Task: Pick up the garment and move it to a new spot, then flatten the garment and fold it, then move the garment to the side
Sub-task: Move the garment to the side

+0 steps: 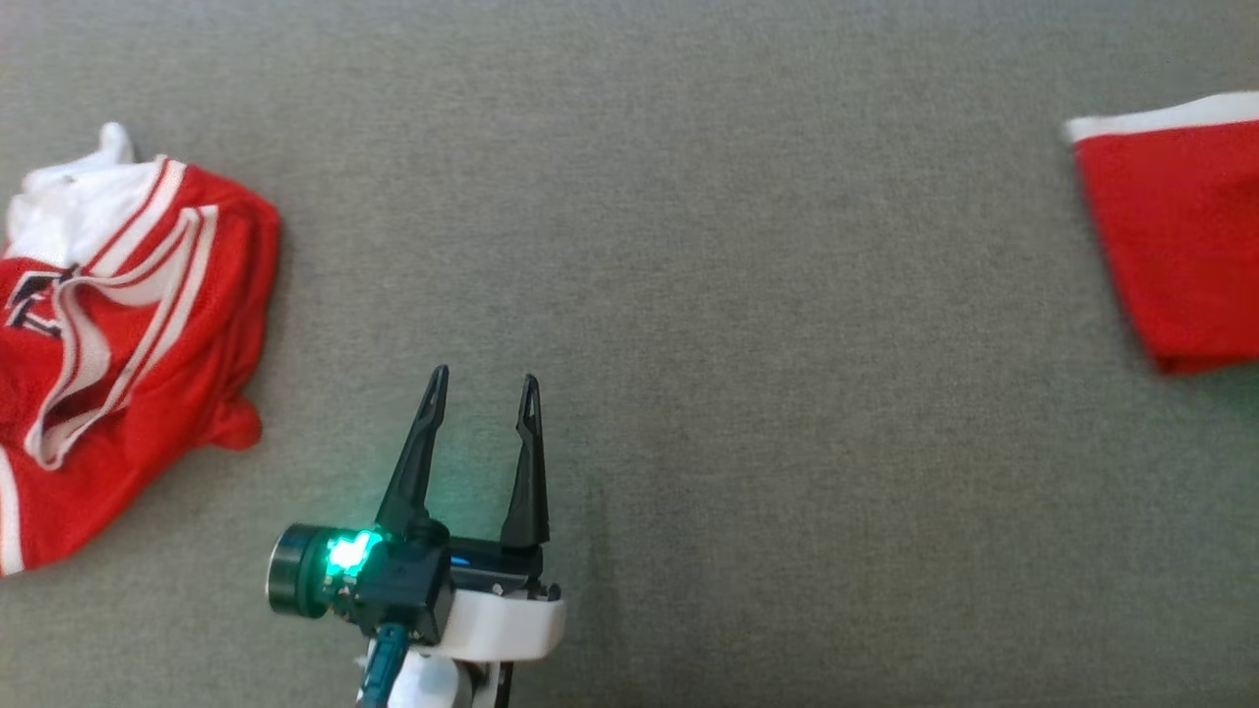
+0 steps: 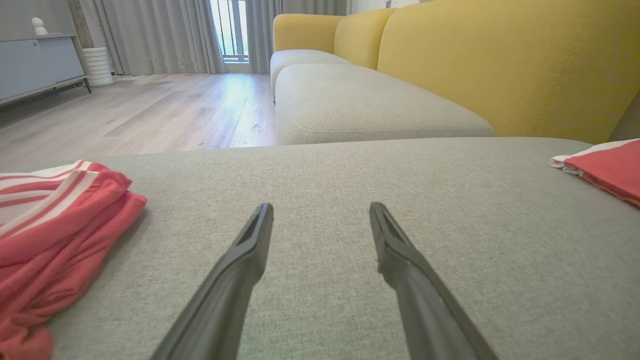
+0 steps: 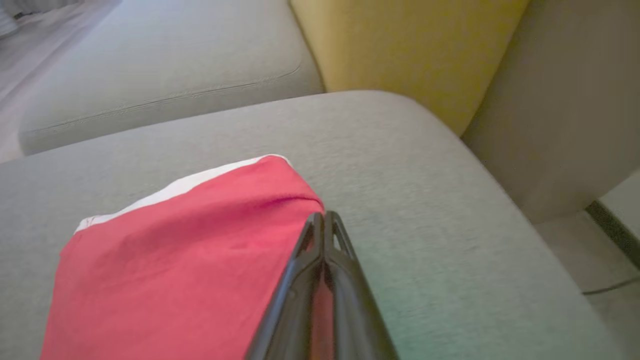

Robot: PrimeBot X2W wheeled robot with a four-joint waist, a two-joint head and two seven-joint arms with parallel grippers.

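Your folded garment (image 1: 1180, 236) at 3 o'clock looks done, right hand (image 3: 325, 217) pressed together at its edge (pinch unclear), left hand (image 1: 484, 377) spread; crumpled jersey (image 1: 128, 324) at 9 o'clock awaits.

Grey seat cushion (image 1: 748, 246) spans the head view. Left wrist view: second grey cushion (image 2: 360, 105) at upper middle, yellow backrest (image 2: 500, 60) upper right, wood floor (image 2: 150, 110) upper left. Grey curtains (image 2: 150, 35) along the top, window (image 2: 231, 27) between them. Grey cabinet (image 2: 35, 65) far upper left, white ribbed pot (image 2: 98, 65) just beside it. Right wrist view: dark cable (image 3: 610, 286) lower right.
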